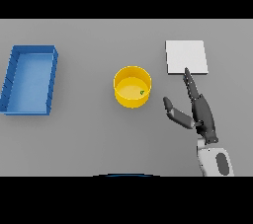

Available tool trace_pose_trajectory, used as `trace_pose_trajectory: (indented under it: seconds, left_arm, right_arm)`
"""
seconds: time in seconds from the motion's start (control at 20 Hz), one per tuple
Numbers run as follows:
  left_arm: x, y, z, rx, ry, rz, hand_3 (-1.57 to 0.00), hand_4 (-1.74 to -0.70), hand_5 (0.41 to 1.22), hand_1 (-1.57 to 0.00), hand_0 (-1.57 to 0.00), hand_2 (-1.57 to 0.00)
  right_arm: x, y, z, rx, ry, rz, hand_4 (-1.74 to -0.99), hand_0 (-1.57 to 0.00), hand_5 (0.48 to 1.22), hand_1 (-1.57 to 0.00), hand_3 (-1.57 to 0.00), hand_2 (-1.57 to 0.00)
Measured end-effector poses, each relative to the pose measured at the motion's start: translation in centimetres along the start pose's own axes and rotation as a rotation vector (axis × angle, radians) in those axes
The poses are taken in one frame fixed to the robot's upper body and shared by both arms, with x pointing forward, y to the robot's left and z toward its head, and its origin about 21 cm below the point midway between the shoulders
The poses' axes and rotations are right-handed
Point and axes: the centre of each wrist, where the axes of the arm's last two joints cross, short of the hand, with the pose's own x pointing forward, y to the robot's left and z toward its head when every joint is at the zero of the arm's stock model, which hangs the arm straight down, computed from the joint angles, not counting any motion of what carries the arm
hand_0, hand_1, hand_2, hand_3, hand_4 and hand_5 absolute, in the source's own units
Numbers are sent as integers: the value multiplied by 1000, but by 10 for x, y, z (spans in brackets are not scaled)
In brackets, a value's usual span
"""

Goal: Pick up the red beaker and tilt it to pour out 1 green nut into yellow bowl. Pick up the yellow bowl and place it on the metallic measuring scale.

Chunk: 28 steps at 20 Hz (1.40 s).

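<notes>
Your right hand (200, 112), fingers spread, lay right of the yellow bowl (132, 86); a clumsy grab could spill its green nut (142, 92).

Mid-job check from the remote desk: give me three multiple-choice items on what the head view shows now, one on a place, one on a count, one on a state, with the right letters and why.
1. Where does the blue tray lie relative to the yellow bowl?
A. To its left
B. To its right
C. Under it

2. How many green nuts lie in the yellow bowl?
A. None
B. One
C. Three

3. How is the right hand posed?
A. Curled round the bowl
C. Flat on the blue tray
B. Open, fingers straight, beside the bowl

Key: 1 A, the tray sits at the table's left side, apart from the bowl. 2 B, a single green speck shows inside. 3 B, straight fingers reach toward the metallic measuring scale, thumb toward the bowl, holding nothing.
</notes>
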Motion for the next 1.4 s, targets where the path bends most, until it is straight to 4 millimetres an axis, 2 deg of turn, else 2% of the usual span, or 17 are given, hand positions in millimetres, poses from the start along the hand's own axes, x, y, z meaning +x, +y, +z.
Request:
trace_pose_trajectory:
  seconds: [0.15, 0.2, 0.3, 0.4, 0.55, 0.6, 0.65, 0.7, 0.75, 0.85, 0.95, 1.0, 1.15, 1.2, 1.4]
  left_arm:
    - [-36, -17, 7, -3, 40, 84, -1570, -1741, 1221, -1571, -1571, -1571]
    - [-52, -31, 12, -15, 53, 101, -1570, -1741, 1221, -1571, -1571, -1571]
    - [-72, -49, 25, -22, 64, 148, -1570, -1741, 1221, -1571, -1571, -1571]
    - [-86, -62, 35, -23, 110, 176, -1571, -1741, 1151, -1571, -1571, -1571]
    - [-99, -67, 51, -20, 136, 207, -1571, -1741, 984, -1571, -1571, -1571]
    - [-101, -74, 55, -25, 144, 214, -1571, -1741, 925, -1571, -1571, -1571]
    - [-103, -78, 60, -33, 152, 224, -1571, -1655, 868, -1571, -1571, -1571]
    - [-103, -73, 63, -40, 174, 226, -1525, -1521, 818, -1571, -1571, -1526]
    - [-98, -73, 66, -59, 167, 225, -1318, -1369, 774, -1344, -1469, -1276]
    - [-96, -65, 72, -130, 97, 209, -843, -1126, 705, -860, -940, -817]
    - [-101, -60, 77, -216, 80, 257, -539, -976, 664, -550, -601, -522]
    - [-100, -57, 78, -241, 96, 220, -431, -915, 651, -440, -481, -418]
    - [-100, -58, 78, -277, 117, 119, -220, -828, 627, -225, -246, -213]
    - [-100, -64, 77, -281, 131, 93, -176, -813, 627, -179, -196, -170]
    - [-103, -65, 75, -238, 89, 73, -72, -776, 631, -73, -80, -69]
  right_arm:
    - [-3, 2, 0, 4, 19, -14, -1141, 1, 673, 1, 1, 1]
    - [-3, 3, 1, 11, 11, 2, -1151, 1, 676, 1, 1, 1]
    - [-6, -2, 7, 2, 0, 14, -1166, 1, 676, 1, 1, 1]
    - [-6, -2, 6, 9, 4, 19, -1174, 1, 676, 1, 1, 1]
    - [-5, -5, 1, 0, 9, 14, -1161, 1, 671, 1, 1, 1]
    - [-5, -7, 3, 2, 3, 16, -1157, 1, 671, 1, 1, 1]
    - [-5, -2, 3, 6, 6, 14, -1155, 1, 669, 1, 1, 1]
    - [-4, 1, 0, 7, 16, 0, -1155, 1, 670, 1, 1, 1]
    - [-4, 0, 1, 1, 13, -3, -1153, 1, 670, 1, 1, 1]
    - [-3, 0, 2, 2, 12, 0, -1149, 1, 670, 1, 1, 1]
    - [-3, 0, 4, 2, 0, 3, -1153, 1, 670, 1, 1, 1]
    - [-5, -1, 3, -2, 11, 3, -1155, 1, 670, 1, 1, 1]
    - [-6, -3, 3, -1, 7, 9, -1156, 1, 665, 1, 1, 1]
    - [-6, -2, 2, -4, 9, 24, -1157, 1, 665, 1, 1, 1]
    - [-4, 0, 1, -4, 7, 50, -1144, 1, 644, 1, 1, 1]
